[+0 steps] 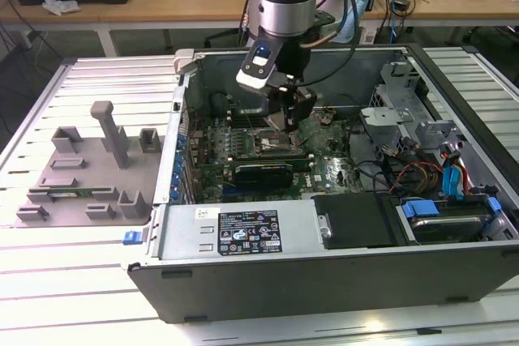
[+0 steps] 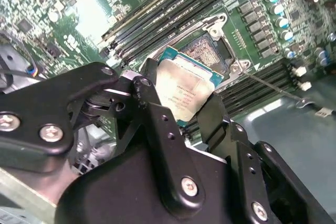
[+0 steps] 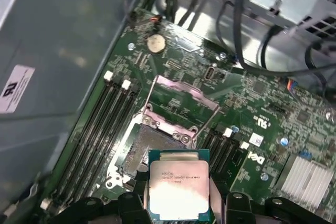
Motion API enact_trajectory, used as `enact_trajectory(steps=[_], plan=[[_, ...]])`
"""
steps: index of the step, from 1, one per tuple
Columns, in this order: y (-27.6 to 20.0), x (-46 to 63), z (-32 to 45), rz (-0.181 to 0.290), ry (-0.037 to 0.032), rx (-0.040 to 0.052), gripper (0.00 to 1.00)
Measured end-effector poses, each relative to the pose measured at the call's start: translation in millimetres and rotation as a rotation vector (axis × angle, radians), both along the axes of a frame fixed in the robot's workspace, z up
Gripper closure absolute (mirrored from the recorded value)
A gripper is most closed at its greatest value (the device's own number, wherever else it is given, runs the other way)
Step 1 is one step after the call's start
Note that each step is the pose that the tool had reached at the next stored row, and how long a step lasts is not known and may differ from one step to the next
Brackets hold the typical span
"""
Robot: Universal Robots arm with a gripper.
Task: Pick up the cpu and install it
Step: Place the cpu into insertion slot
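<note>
Gripper (image 2: 181,97) grasps the cpu (image 3: 178,190) by two opposite edges, poised just above the open socket (image 3: 157,148) and overlapping one side of it. A good placement probably depends on squaring the chip with the socket frame, keeping it level, and setting it straight down without sliding across the contacts.
</note>
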State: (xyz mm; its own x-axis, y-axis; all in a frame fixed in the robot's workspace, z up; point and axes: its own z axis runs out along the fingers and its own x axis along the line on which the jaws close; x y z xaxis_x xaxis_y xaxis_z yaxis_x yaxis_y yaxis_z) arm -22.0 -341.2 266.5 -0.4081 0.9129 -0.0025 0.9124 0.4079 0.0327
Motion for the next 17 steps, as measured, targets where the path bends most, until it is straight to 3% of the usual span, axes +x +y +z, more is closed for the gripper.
enact_trajectory(steps=[6,13,17], plan=[[0.0,0.0,-1.3,-0.192,0.0000,0.0000,0.45],[0.0,0.0,-2.2,-0.310,0.0000,0.0000,0.45],[0.0,0.0,-2.9,-0.409,0.0000,0.0000,0.45]])
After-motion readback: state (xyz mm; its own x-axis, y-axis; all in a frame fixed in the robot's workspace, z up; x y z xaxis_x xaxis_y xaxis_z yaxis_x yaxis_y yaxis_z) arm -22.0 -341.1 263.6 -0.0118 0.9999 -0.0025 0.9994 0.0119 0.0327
